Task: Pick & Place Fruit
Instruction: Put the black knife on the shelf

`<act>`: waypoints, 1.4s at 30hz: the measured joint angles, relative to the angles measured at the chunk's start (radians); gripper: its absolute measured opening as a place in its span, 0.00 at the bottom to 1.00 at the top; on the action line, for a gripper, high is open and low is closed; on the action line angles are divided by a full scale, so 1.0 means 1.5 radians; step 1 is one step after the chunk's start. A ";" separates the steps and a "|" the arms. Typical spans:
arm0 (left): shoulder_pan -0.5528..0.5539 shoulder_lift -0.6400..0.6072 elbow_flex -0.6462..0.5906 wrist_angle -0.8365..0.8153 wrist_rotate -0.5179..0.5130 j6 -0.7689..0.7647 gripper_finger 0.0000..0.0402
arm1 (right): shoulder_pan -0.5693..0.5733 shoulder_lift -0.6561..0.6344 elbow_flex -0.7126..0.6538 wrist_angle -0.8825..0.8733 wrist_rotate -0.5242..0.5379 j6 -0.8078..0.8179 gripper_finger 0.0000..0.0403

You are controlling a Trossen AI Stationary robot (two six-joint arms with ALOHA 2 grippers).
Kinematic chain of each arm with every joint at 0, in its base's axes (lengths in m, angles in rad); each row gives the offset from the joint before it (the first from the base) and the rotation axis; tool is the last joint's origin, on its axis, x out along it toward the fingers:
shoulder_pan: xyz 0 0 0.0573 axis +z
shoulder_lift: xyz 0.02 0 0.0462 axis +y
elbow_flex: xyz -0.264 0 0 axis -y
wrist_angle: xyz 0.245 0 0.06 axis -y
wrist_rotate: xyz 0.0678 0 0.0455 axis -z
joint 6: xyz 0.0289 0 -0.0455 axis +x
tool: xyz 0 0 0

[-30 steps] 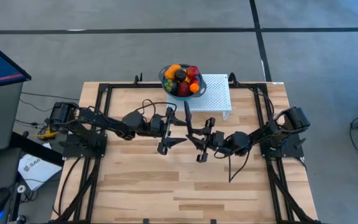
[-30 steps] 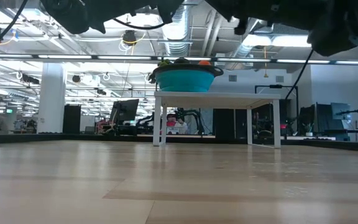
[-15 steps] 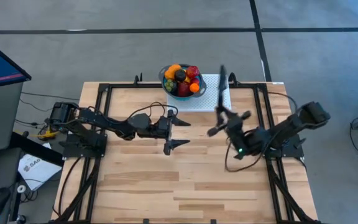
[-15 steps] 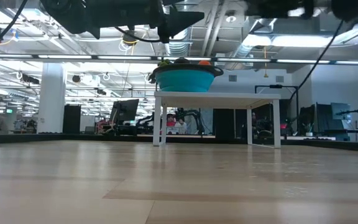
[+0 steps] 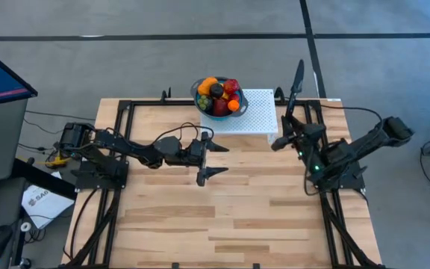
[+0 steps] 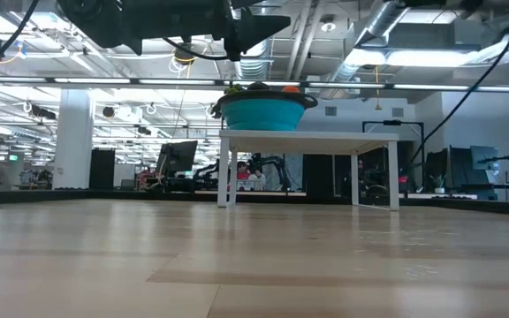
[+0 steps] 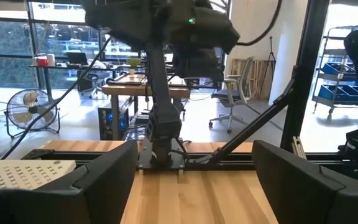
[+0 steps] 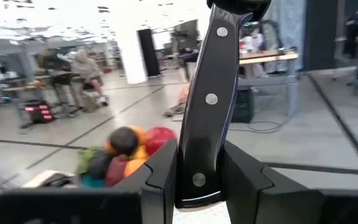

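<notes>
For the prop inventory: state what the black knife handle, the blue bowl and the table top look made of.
Black riveted knife handle: glossy, likely plastic or lacquered wood, with three metal rivets.
Round blue bowl: smooth, even colour, probably plastic.
Pale planked table top: wood, with visible grain and board seams.

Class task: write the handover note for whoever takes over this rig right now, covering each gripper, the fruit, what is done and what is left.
Left gripper: open, empty, held above mid-table.
Right gripper: shut on the black knife, raised at the table's far right, near the white perforated stand.
Fruit: all piled in the blue bowl on that stand; none on the table.
Done: no fruit has been placed out of the bowl.
Left: pick and place the fruit; probably set the knife down first.
</notes>
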 joint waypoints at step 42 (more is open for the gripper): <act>0.000 0.000 0.000 0.008 0.003 -0.007 0.77 | -0.293 0.029 0.426 -1.207 -0.358 0.533 0.22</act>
